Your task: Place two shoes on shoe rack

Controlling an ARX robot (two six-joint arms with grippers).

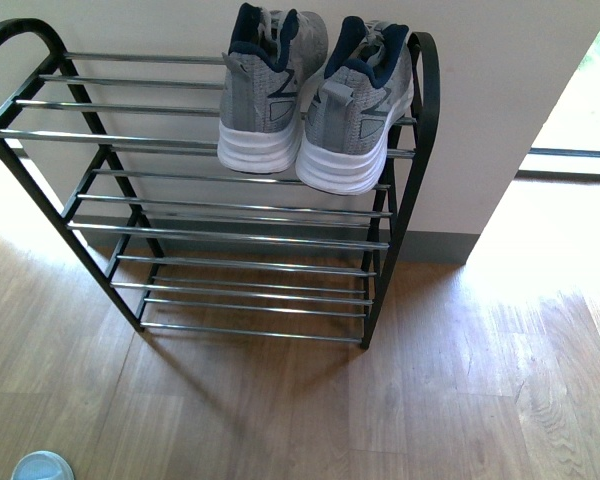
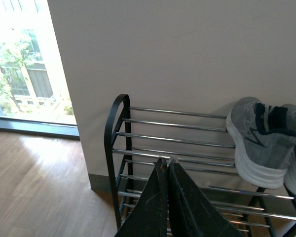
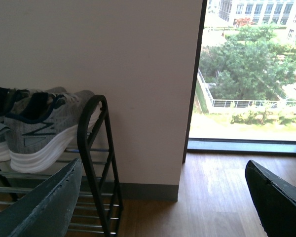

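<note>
Two grey knit sneakers with white soles stand side by side, heels toward me, on the top tier of the shoe rack (image 1: 130,135) at its right end: one (image 1: 265,90) to the left, the other (image 1: 355,110) against the rack's black end hoop. Neither gripper shows in the front view. My left gripper (image 2: 166,160) is shut on nothing, held in front of the rack (image 2: 113,128) with a sneaker (image 2: 261,143) off to its side. My right gripper (image 3: 163,163) is open and empty, just past the rack's end (image 3: 91,128), apart from the sneakers (image 3: 39,131).
The rack stands against a white wall (image 1: 500,80) with a grey skirting, on a wooden floor (image 1: 430,400). Floor-to-ceiling windows (image 3: 251,74) flank the wall. A pale blue rounded bit of a slide (image 1: 42,467) shows on the floor at the near left edge.
</note>
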